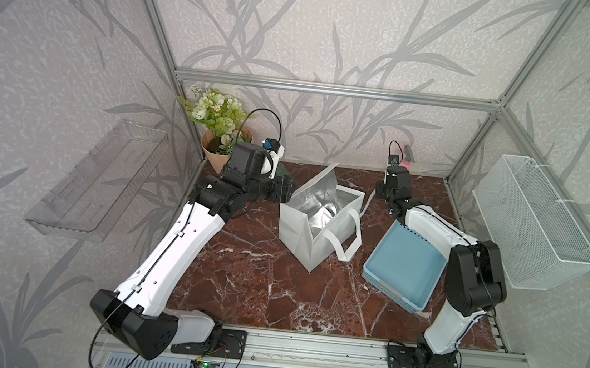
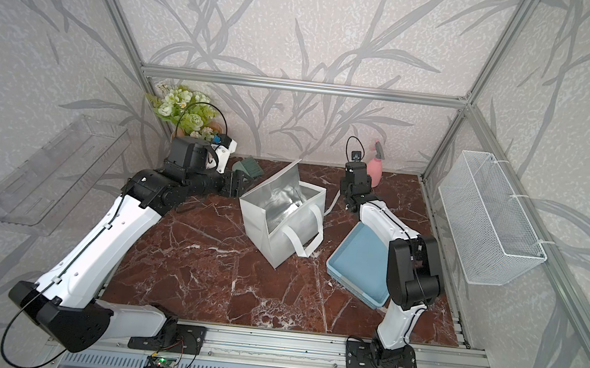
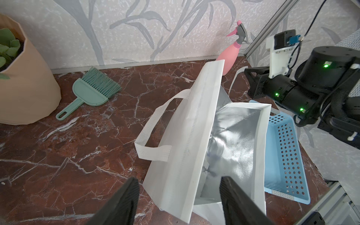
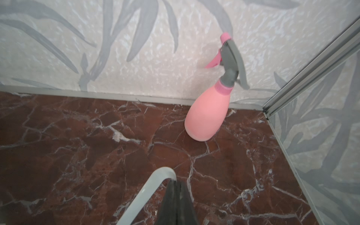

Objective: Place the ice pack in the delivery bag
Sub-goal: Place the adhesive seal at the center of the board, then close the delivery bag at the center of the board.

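The delivery bag (image 1: 304, 227) stands mid-table, a white tote with silver foil lining (image 3: 229, 136), its mouth open and its flap lid raised at the back. The ice pack does not show in any view. My left gripper (image 3: 179, 196) is open at the bag's left side. The bag's wall stands below its fingers (image 3: 124, 202), apart from both. In both top views it sits at the bag's back left corner (image 1: 281, 191) (image 2: 235, 184). My right gripper (image 4: 176, 181) is shut on a white loop handle (image 4: 148, 187) of the bag, pulled out to the bag's right (image 1: 368, 200).
A shallow blue tray (image 1: 404, 267) lies right of the bag, under my right arm. A pink spray bottle (image 4: 206, 118) stands at the back wall. A green hand brush (image 3: 93, 87) and a potted bouquet (image 1: 218, 121) are at the back left. A wire basket (image 1: 535, 232) hangs on the right wall.
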### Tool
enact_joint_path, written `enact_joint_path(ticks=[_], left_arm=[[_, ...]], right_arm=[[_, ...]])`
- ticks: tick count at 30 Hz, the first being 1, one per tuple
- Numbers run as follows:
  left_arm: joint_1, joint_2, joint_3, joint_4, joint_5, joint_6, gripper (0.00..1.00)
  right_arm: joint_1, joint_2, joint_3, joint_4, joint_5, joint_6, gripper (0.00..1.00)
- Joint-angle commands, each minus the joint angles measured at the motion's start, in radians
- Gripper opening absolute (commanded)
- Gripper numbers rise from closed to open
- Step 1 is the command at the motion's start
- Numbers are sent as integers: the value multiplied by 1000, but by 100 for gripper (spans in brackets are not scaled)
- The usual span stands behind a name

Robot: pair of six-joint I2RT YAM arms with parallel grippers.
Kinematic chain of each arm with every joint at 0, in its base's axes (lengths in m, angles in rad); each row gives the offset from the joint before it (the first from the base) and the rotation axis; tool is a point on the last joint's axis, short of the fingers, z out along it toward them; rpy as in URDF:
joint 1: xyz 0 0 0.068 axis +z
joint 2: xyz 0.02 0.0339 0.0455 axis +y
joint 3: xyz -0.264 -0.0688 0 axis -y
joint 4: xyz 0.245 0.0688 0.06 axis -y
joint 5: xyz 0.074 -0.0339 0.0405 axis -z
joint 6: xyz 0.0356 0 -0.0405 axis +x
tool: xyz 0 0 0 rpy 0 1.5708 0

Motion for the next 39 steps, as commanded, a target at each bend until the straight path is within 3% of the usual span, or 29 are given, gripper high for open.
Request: enact_joint_path(ticks=[1, 2, 4, 10, 18, 24, 31, 39], left_arm=[[7, -40, -34, 36, -40, 4, 77], [11, -45, -43, 46, -51, -1, 79], [18, -59, -70, 67, -82, -14, 82], [61, -161, -251, 243, -102, -14, 88], [112, -346, -564, 532, 45, 78, 90], [115, -406, -674, 582, 169, 173, 94], [117, -425, -780, 698, 268, 260, 96], [117, -374, -846, 860, 323, 328, 97]], right_arm=[[-11, 3, -54, 22, -30, 16, 38], [-11, 1, -54, 13, -33, 14, 48], [-11, -14, -46, -15, -46, 16, 58], [-11, -193, -114, -35, -175, 55, 67], [30, -498, -248, -130, -469, 97, 67], [163, -641, -319, -206, -559, 48, 68], [305, -670, -357, -253, -624, 22, 66], [417, -615, -379, -156, -674, 69, 62]])
